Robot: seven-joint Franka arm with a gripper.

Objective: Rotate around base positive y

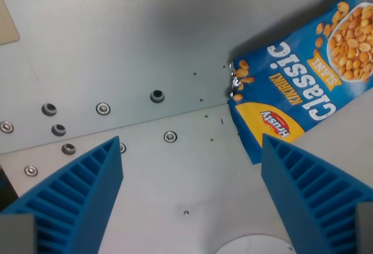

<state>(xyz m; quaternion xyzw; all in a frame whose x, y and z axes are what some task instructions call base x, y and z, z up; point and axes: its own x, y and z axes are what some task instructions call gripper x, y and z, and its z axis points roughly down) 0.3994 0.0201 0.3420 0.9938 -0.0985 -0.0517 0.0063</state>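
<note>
The end effector (pixel 189 193) hangs spread and empty above the metal table (pixel 116 50), the peanut bag (pixel 303 79) apparently lying flat.

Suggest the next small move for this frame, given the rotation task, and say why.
Probably begin a slow wrist rotation about the base y axis, with no grasping. The gripper is open and empty, its blue fingers apart above the bare metal table, and the peanut bag lies off toward the wrist view's right, apparently untouched.
</note>
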